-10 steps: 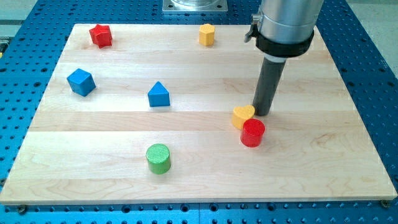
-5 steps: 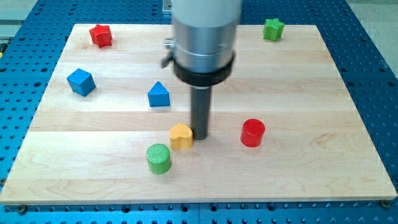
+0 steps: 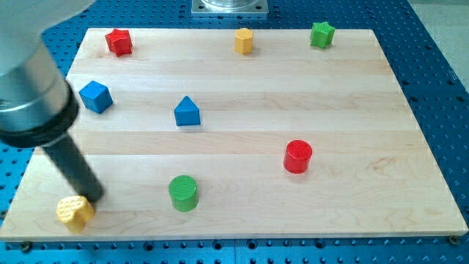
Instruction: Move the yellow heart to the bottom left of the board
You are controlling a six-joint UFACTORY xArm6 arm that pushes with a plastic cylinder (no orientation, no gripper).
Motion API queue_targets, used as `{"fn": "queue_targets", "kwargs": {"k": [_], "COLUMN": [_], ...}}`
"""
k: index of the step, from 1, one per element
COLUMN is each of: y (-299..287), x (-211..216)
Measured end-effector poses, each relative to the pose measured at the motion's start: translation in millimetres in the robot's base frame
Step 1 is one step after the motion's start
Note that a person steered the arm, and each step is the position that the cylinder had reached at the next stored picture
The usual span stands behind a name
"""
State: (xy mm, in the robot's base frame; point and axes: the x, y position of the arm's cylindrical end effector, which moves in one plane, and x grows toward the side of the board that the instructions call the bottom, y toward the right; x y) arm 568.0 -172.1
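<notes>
Camera view: wooden board (image 3: 242,95) on a blue perforated table (image 3: 440,66), all places below given relative to the board.
My tip (image 3: 93,198): at the bottom-left corner region, rod leaning in from the view's left, plain rod end with nothing gripped, touching or just beside the yellow heart on its upper right.
Yellow heart (image 3: 75,213): at the bottom-left corner, close to the bottom edge.
Green cylinder (image 3: 183,193): lower left of centre, well apart from the heart.
Red cylinder (image 3: 298,156): lower right of centre.
Blue triangle block (image 3: 187,111): left of centre.
Blue cube (image 3: 95,96): near the left edge.
Red star (image 3: 118,41): top-left corner.
Yellow hexagon block (image 3: 244,40): top edge, middle.
Green star (image 3: 321,34): top edge, towards the right.
</notes>
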Motion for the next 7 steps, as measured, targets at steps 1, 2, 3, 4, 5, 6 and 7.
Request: {"fn": "queue_targets", "kwargs": {"k": [1,2,3,4,5,6,7], "y": [38.3,12.0,-0.6,-25.3,-51.2,-14.6,26.6], "x": [13.2,49.8,50.3,41.5,30.0,14.2,-16.5]}}
